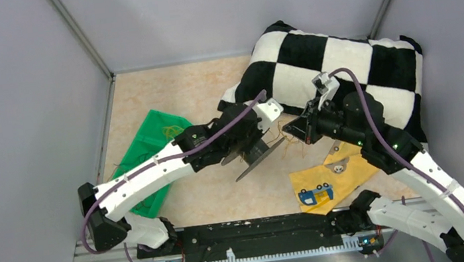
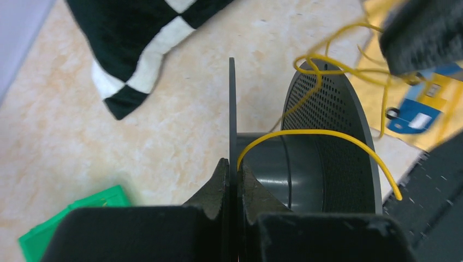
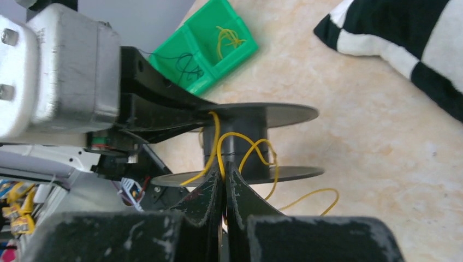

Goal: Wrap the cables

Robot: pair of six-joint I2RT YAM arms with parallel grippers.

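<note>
Grey walls [image 1: 11,98] close us in on the left, far and right sides. The beige marbled table [image 1: 197,88] fills the floor of the cell, and a black rail [image 1: 261,231] runs along its near edge. A black-and-white checkered pillow [image 1: 342,70] lies at the far right. A green bin [image 1: 150,141] sits at the left, with thin yellow and dark wires in its compartments. A yellow pouch [image 1: 329,182] lies flat at the near right.

We see a black spool [image 1: 261,157] at mid-table, held up off the surface and tilted. The left gripper [image 2: 232,180] is clenched on one thin flange of the spool. The yellow cable [image 2: 316,132] arcs loosely over the spool's core between the flanges, with more loops off its far flange. The right gripper [image 3: 224,180] is just beside the spool, pinched tight on the yellow cable. One free loop trails to the right.
</note>
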